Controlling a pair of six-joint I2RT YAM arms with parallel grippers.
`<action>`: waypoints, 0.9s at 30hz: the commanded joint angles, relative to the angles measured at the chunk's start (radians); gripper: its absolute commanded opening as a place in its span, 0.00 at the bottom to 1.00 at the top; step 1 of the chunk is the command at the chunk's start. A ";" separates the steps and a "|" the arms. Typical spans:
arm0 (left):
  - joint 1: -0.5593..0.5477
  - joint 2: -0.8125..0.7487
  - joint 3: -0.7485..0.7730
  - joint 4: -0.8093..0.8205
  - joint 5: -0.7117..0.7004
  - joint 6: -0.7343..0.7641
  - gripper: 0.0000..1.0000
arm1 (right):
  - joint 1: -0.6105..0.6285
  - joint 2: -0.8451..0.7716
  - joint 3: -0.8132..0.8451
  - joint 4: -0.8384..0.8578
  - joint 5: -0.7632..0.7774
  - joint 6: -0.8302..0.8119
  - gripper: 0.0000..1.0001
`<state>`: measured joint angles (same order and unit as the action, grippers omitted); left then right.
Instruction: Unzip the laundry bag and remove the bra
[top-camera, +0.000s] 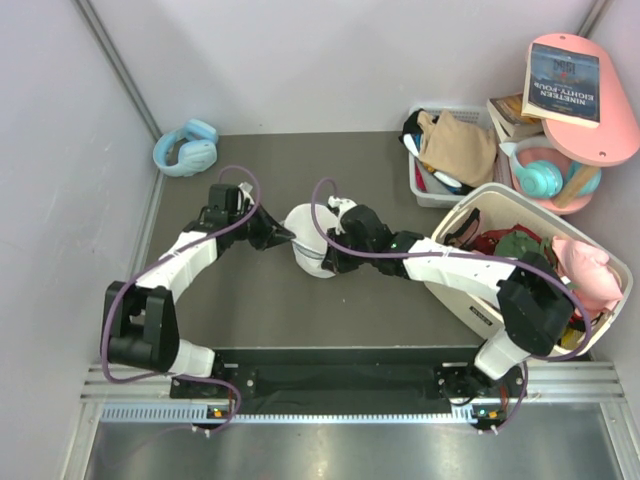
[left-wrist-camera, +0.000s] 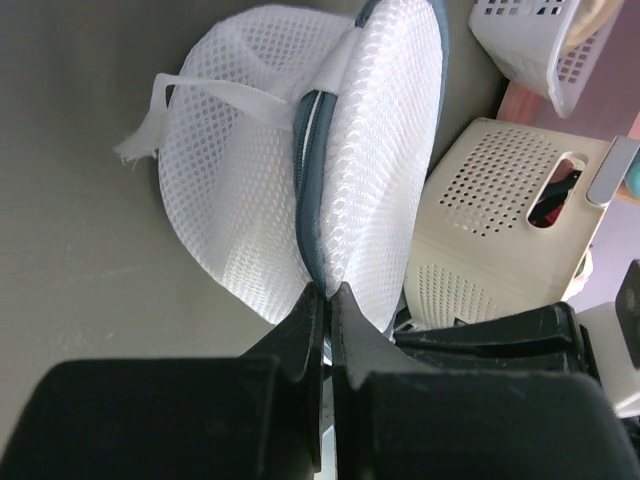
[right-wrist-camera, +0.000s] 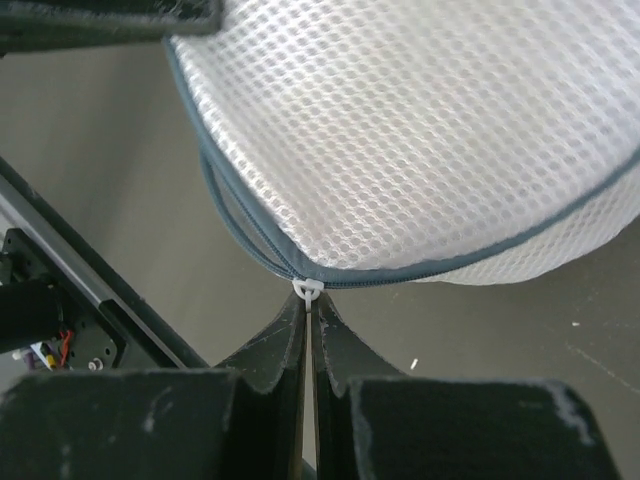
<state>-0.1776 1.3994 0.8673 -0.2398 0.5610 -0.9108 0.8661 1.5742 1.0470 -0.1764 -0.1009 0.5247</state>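
Close up, right tool (right-wrist-camera: 310, 303) pinching white zip pull (right-wrist-camera: 307, 290), seen only from right wrist, left tool (left-wrist-camera: 327, 295) pressed onto laundry bag (left-wrist-camera: 380, 150) rim seam, overhead places bag mid-bench (top-camera: 300, 170) between both tools

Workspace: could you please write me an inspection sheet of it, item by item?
Surface: dark table, a few pale specks.
Job's things: laundry bag, zip partly open; bra not seen.
Clutter: blue headphones, grey crate, white basket of clothes, book.
Tools: left tool shut on the bag's rim; right tool shut on the zip pull.
Cables: purple cables loop along both arms.
Surroundings: pale walls, metal rail at the near edge.
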 joint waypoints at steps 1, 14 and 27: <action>0.012 0.081 0.131 0.025 -0.030 0.087 0.00 | 0.019 0.007 0.074 0.025 -0.048 -0.029 0.00; 0.012 0.075 0.279 -0.272 -0.154 0.230 0.77 | 0.070 0.156 0.240 0.035 -0.112 0.009 0.00; 0.012 -0.106 0.025 -0.167 -0.041 0.072 0.66 | 0.094 0.216 0.304 0.023 -0.143 0.008 0.00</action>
<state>-0.1673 1.2873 0.8978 -0.4629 0.4843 -0.8104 0.9386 1.7870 1.2995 -0.1726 -0.2253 0.5335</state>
